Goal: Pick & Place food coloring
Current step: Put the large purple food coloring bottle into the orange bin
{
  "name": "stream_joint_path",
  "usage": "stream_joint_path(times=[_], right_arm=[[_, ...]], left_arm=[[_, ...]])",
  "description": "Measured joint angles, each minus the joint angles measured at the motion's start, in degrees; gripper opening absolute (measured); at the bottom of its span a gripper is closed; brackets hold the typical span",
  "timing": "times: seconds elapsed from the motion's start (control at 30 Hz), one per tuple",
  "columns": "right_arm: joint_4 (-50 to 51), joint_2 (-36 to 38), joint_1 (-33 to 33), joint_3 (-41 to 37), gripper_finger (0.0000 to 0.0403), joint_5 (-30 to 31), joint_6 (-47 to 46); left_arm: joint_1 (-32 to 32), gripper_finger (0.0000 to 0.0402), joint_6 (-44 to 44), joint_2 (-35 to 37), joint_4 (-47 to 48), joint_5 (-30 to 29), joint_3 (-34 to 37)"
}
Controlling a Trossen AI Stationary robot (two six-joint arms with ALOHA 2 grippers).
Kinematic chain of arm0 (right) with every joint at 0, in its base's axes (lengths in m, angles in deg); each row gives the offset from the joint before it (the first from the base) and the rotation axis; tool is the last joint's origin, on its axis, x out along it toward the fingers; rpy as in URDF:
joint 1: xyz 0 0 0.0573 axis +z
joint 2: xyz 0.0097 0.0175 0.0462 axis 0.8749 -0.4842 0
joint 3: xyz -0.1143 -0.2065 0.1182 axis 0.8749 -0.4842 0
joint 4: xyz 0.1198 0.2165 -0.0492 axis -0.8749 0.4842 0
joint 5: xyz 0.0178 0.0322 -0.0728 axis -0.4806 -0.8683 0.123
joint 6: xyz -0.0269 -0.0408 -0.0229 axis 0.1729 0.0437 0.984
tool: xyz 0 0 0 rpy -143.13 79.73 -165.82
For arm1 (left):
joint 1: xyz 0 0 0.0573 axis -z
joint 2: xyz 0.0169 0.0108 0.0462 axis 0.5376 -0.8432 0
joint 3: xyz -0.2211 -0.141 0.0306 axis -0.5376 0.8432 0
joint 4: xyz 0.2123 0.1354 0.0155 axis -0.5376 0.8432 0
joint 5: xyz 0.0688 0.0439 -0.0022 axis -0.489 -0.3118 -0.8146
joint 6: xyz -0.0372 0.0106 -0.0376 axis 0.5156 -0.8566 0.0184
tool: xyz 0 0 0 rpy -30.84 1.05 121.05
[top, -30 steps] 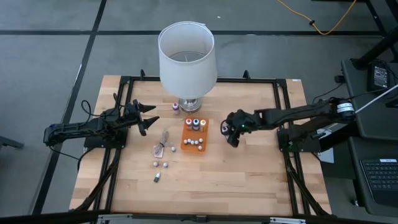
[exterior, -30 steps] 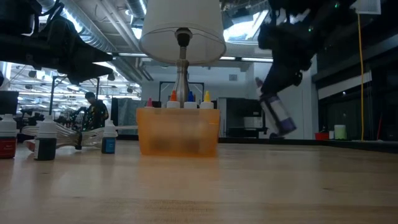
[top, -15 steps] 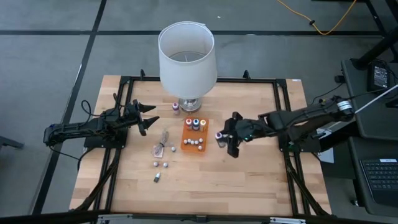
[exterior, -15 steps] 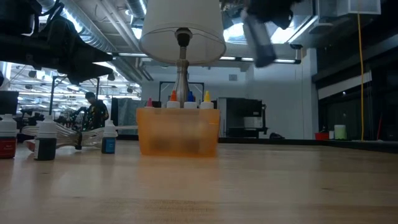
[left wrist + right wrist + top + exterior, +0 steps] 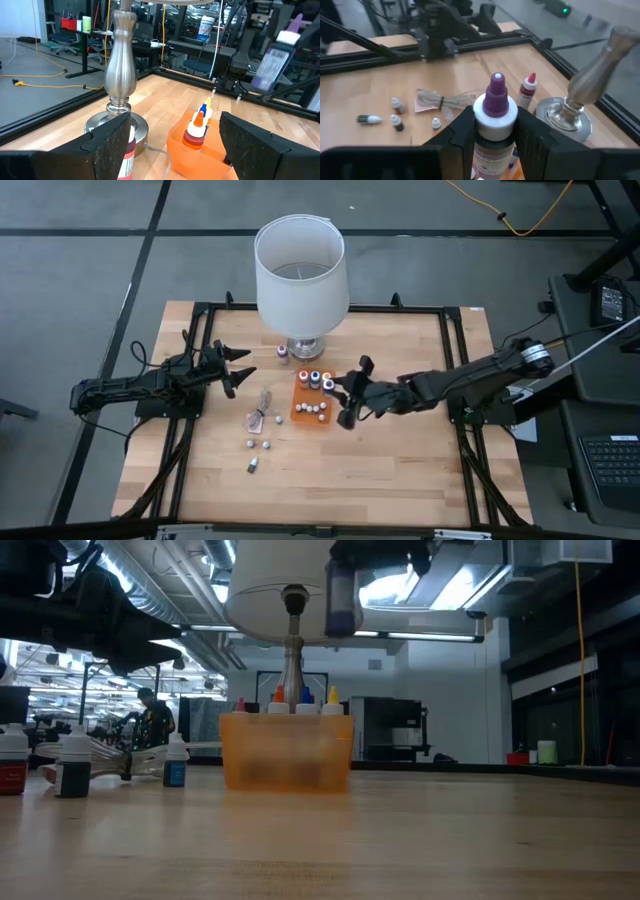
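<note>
We see 2 matte black arms, left arm [image 5: 130,388] and right arm [image 5: 470,375], with thin cables and blunt, angular black fingers [image 5: 457,131].

Light: bright, even, overhead; ceiling glare in low view.
Shadows: faint.
Blur: held purple bottle [image 5: 276,56] soft.

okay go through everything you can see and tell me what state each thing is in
Right gripper: shut on the purple bottle, held upright above the tray.
Left gripper: open, empty, waiting at the left.
Tray: holds upright bottles.
Loose bottles: on the table, some upright, one lying.
Lamp cord: tied in a bundle.
Lamp: upright.
</note>
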Motion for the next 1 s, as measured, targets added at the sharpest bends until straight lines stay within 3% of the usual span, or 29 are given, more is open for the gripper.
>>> stream_joint_path(times=[0.43,1.0], right_arm=[[-15.5,-16.1,-0.2,0.0,0.0112,6.3,1.8],[-24.9,-24.5,-5.5,-0.1,0.0117,2.9,2.9]], left_arm=[[0.0,0.0294,0.0,0.0,0.0,0.0,0.0],[0.0,0.0294,0.0,0.0,0.0,0.0,0.0]])
